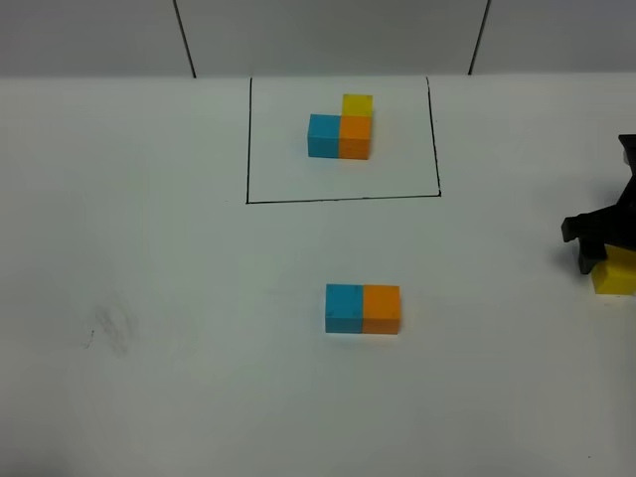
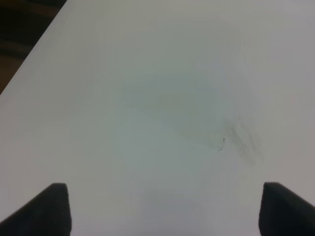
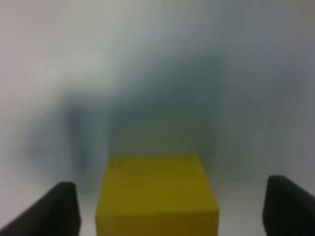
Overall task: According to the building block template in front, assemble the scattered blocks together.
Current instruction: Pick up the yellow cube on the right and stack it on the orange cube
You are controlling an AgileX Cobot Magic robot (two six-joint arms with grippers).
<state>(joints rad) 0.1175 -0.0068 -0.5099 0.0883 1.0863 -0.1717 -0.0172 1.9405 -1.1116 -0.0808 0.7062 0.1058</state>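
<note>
Yellow cube [image 3: 157, 189] sits squarely between the fingers of my right gripper [image 3: 170, 199]: gap either side, no grip yet. Left gripper [image 2: 162, 199] wide, nowhere near.

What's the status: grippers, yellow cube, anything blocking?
Left gripper open, empty. Right gripper open, straddling yellow cube, gaps both sides. Blue cube and orange cube joined side by side; yellow missing versus template. Nothing seen in the way.

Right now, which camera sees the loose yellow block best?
The right wrist view: the yellow block sits close up, though blurry. The high view shows only a piece at its right edge; the left wrist view shows none.
</note>
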